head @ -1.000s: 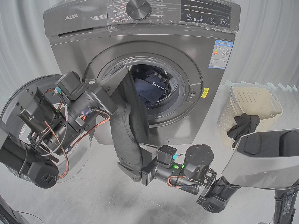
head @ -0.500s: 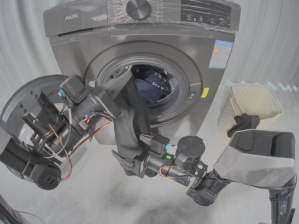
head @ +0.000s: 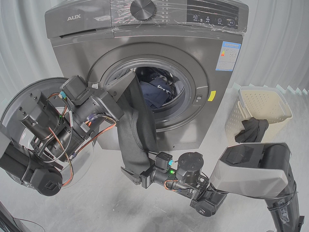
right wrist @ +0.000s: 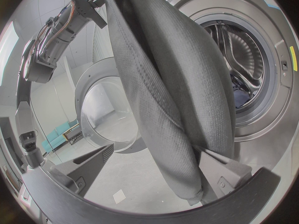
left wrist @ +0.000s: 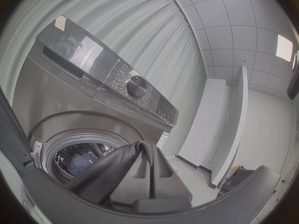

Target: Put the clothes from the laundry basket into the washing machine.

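Observation:
A long dark grey garment hangs in front of the washing machine. Its top end is pinched in my left gripper, which is shut on it at the left rim of the drum opening. In the left wrist view the black cloth drapes over the closed left gripper. My right gripper is open at the garment's lower end. In the right wrist view the garment hangs between the spread fingers, resting against the one nearer the machine. Dark blue clothes lie inside the drum.
The round glass door stands swung open to the left, behind my left arm. A cream laundry basket sits on the floor to the right of the machine, with a black garment draped over its near rim. Bare grey floor lies in front.
My right arm has swung in to the left and lower, while its gripper stayed at the garment's lower end. The left gripper has only shifted slightly at the drum rim.

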Tool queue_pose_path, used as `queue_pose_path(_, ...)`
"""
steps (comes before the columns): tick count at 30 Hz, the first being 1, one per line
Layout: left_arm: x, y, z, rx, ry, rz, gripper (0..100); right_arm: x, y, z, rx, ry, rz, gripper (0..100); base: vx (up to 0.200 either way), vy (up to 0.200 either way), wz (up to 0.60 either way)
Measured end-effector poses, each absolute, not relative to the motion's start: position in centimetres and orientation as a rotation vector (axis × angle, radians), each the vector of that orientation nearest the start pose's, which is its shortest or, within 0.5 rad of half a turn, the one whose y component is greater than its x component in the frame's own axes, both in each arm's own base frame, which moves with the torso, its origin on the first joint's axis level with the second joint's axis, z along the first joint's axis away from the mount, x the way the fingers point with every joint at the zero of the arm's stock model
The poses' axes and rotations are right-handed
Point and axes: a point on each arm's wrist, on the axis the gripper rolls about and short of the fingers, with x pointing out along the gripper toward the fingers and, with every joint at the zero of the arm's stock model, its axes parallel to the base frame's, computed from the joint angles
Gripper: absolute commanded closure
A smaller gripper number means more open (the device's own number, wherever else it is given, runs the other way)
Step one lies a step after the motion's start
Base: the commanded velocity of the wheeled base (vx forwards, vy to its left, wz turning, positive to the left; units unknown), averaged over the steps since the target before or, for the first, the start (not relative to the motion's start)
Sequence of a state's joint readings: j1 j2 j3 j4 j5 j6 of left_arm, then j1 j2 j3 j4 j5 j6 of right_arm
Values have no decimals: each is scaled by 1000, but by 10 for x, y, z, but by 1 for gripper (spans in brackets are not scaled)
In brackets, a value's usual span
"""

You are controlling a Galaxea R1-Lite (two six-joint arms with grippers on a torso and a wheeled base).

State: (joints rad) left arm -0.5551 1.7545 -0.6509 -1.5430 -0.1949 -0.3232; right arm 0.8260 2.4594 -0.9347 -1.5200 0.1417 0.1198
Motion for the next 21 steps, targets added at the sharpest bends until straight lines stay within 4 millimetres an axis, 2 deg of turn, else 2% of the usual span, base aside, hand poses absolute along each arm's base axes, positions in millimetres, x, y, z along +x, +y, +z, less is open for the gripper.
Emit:
queue_pose_path(14, 247, -158, 217, -386, -320, -806, 100, 287, 315, 2, 108, 60, 954, 0, 0, 0, 0)
queue_pose_path(15, 247, -158, 217, -386, -320, -806, 100, 286, 315, 1, 106, 61, 953, 100, 0, 0, 0)
queue_pose_path(21, 247, -158, 217, -386, -320, -804, 100, 285, 316, -1, 101, 68, 950, 100, 0, 0, 0)
